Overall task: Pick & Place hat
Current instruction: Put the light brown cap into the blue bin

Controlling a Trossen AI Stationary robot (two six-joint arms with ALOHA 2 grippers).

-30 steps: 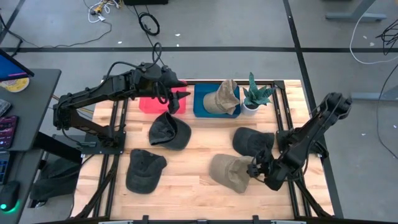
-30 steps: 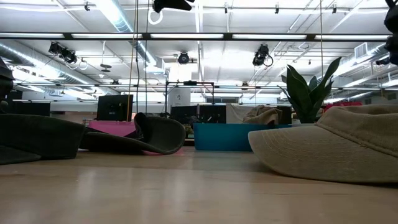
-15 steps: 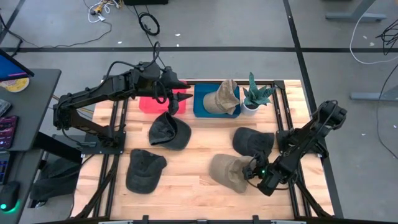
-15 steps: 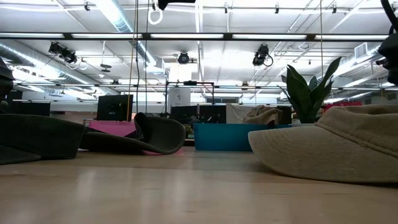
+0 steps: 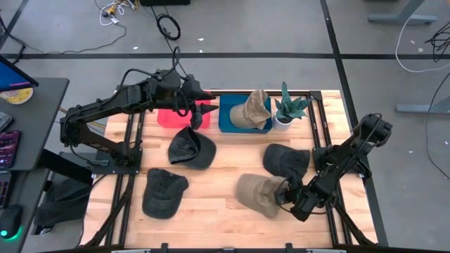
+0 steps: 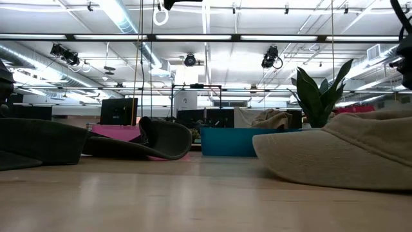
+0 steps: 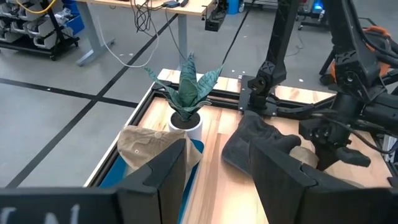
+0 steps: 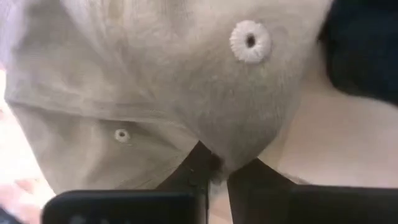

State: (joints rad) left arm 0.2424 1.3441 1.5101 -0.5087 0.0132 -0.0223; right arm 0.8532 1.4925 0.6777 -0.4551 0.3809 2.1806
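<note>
A tan hat (image 5: pixel 257 194) lies on the wooden table (image 5: pixel 218 176) at the near right, and it also fills the right of the low view (image 6: pixel 335 154). My right gripper (image 5: pixel 286 197) is at the hat's right side, shut on its crown (image 8: pixel 216 163). Another tan hat (image 5: pixel 252 111) sits in the blue bin (image 5: pixel 226 116). My left gripper (image 5: pixel 202 107) hovers open above the pink bin (image 5: pixel 169 118), with nothing between its fingers (image 7: pixel 214 180). My right gripper pinches a raised fold of the tan hat's crown cloth (image 8: pixel 231 148) between its two fingers (image 8: pixel 184 179), beside a stitched eyelet. It comes from the table's right, slanting down. The hat stays on the table.
Three dark hats lie on the table: one mid left (image 5: pixel 191 147), one near left (image 5: pixel 163 191), one right of centre (image 5: pixel 285 159) close to my right arm. A potted plant (image 5: pixel 288 109) stands beside the blue bin at the far right.
My right gripper has moved a little toward the table's near edge and down onto the tan hat's right side, and has taken hold of its crown. The hat's edge has shifted slightly toward the table's left.
</note>
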